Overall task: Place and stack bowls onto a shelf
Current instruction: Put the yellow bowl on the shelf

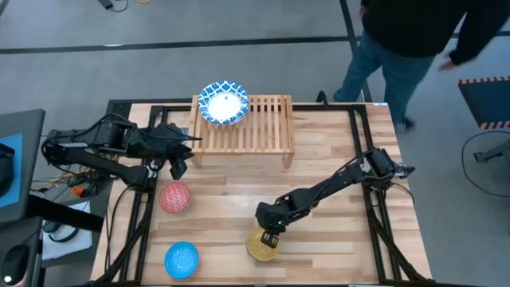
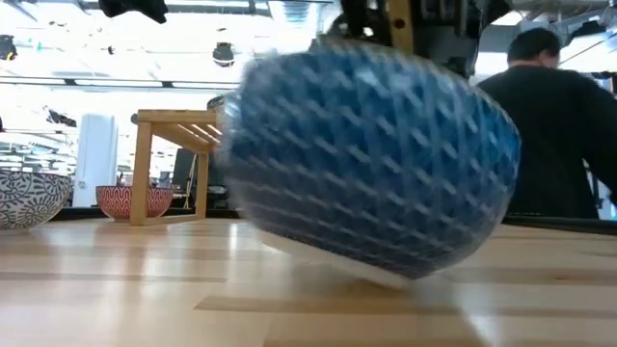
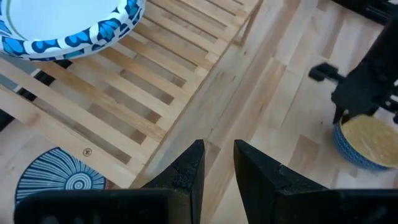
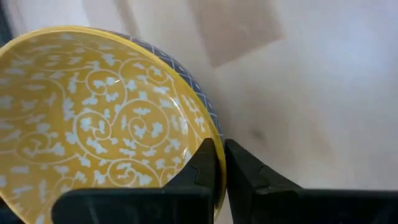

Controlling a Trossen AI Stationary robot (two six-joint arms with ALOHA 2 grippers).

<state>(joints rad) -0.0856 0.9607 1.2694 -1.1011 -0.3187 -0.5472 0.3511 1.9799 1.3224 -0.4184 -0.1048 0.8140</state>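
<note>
One bowl up: white bowl w/ blue-patterned rim (image 1: 224,104) sits on the shelf (image 1: 267,127), at its left end; rest of the slats bare.
Table bowls: red bowl (image 1: 174,197) near the left arm, bright blue bowl (image 1: 182,259) at front-left, yellow bowl (image 1: 262,246) front-centre. Low view also shows a patterned bowl (image 2: 29,199) at its edge.
Right gripper (image 4: 218,163): down at the yellow bowl's rim, fingers nearly together w/ the rim between them, so pinching the wall by the look of it.
Left gripper (image 3: 217,168): waits just left of the shelf, above the table; fingers a narrow gap apart, nothing in them.
Step in hand: I'd say pickup of the yellow bowl, grip just made or being made.
Next move: needs a straight lift w/o tipping, then carry back to the shelf and set down on a bare slat section or inside the white bowl.
Room: person (image 1: 398,40) walking past behind the table.
</note>
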